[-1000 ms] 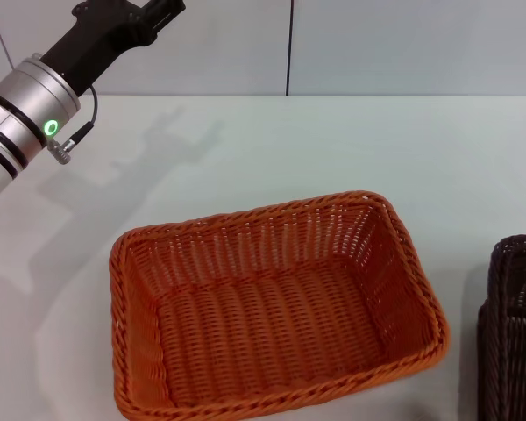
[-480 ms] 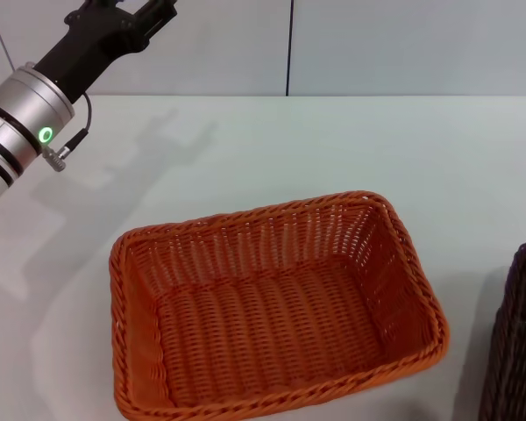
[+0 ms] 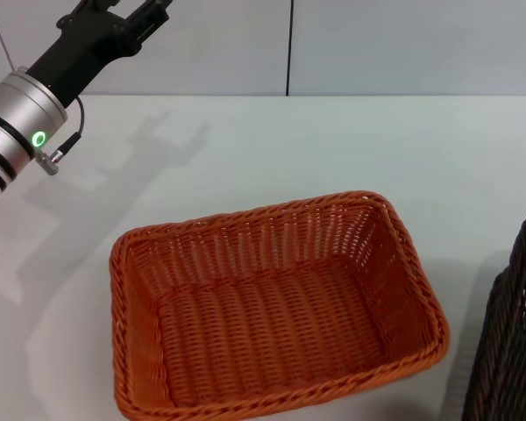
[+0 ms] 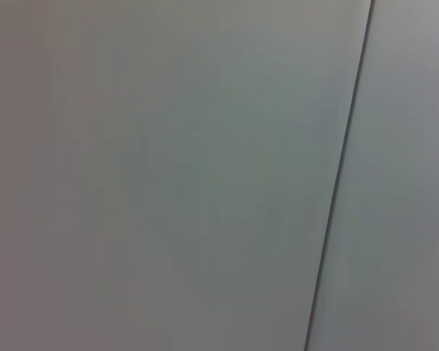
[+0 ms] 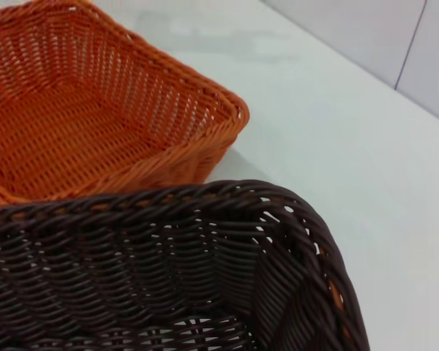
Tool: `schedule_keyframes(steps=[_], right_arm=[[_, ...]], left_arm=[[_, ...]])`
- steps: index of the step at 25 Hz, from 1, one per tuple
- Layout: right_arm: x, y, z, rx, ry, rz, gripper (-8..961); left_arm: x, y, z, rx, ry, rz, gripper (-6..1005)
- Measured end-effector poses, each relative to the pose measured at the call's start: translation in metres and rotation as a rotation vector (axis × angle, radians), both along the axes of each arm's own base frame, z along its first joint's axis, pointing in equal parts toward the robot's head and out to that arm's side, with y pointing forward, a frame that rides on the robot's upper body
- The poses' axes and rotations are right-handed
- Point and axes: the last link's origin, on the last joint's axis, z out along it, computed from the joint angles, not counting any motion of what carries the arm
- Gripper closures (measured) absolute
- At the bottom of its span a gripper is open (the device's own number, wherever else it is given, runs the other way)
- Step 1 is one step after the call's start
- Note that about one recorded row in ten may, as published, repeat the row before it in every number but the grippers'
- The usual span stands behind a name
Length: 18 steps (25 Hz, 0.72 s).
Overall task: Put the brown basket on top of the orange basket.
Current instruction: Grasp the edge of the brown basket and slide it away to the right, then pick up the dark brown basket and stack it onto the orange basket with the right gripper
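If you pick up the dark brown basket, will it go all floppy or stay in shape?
The brown basket would probably keep its shape: its thick braided rim and tight woven walls look stiff. It is likely light for its size, since light shows through gaps in the weave and nothing can be seen inside it. The bumpy weave should give decent grip rather than slipping.

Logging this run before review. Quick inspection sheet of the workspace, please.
Surface: white table, plain, no marks seen.
Job's things: orange basket upright on the table, nothing inside. Brown basket tipped steeply at the table's right edge, beside the orange one, not stacked.
Clutter: nothing seen.
Grippers: left gripper raised at the far left, away from both baskets. Right gripper not in view.
Cables: short lead with plug at the left wrist.
Surroundings: pale wall panels with a dark vertical seam.
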Motion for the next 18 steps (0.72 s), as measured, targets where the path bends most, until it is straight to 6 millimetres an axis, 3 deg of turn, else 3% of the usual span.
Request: schedule_keyframes(steps=[18], right_arm=[[-0.012,-0.011,0.006,0.045,0.17,0.114,780]], left_arm=[[-0.019,-0.009,0.01,0.045,-0.041,0.051,172]])
